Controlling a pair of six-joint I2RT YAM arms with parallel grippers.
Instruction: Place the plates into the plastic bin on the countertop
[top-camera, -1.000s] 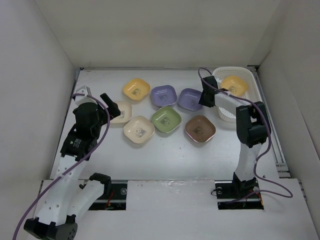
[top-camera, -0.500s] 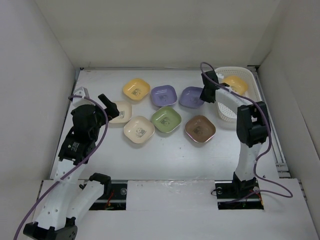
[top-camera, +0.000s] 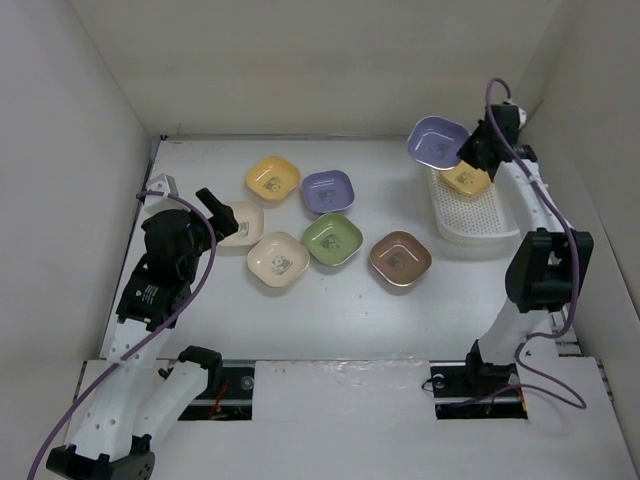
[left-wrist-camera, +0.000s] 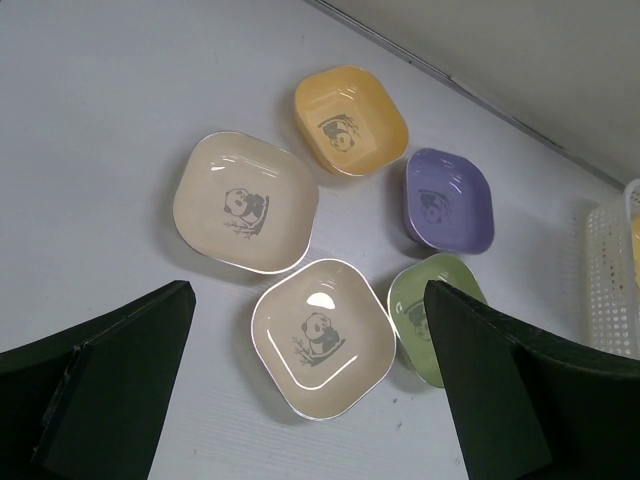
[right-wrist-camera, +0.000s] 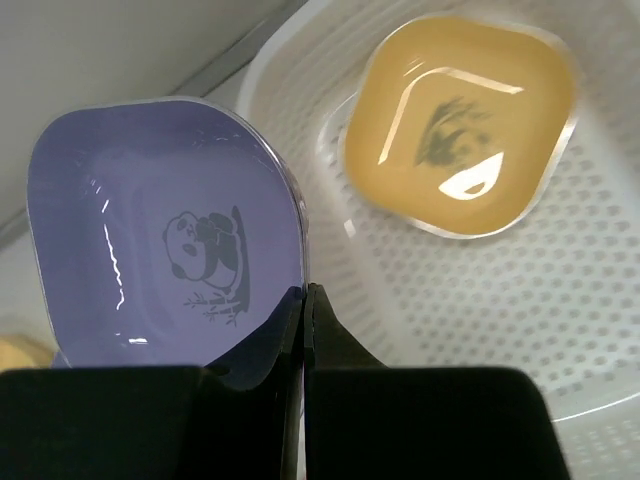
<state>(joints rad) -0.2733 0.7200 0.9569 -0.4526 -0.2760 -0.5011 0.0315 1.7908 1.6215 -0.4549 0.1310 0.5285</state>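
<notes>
No word, number or brand mark can be read in any view. The only printing is a small panda drawing, without lettering, in the centre of the purple plate (right-wrist-camera: 170, 240) pinched by the right tool (right-wrist-camera: 304, 295) and of the other plates. The print on the yellow plate (right-wrist-camera: 460, 125) in the bin (right-wrist-camera: 480, 340) is blurred.

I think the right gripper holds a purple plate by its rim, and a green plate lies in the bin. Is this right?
One detail is wrong: a yellow plate, not a green one, lies in the bin, as the right wrist view shows. The right gripper does hold the purple plate by its rim.
</notes>
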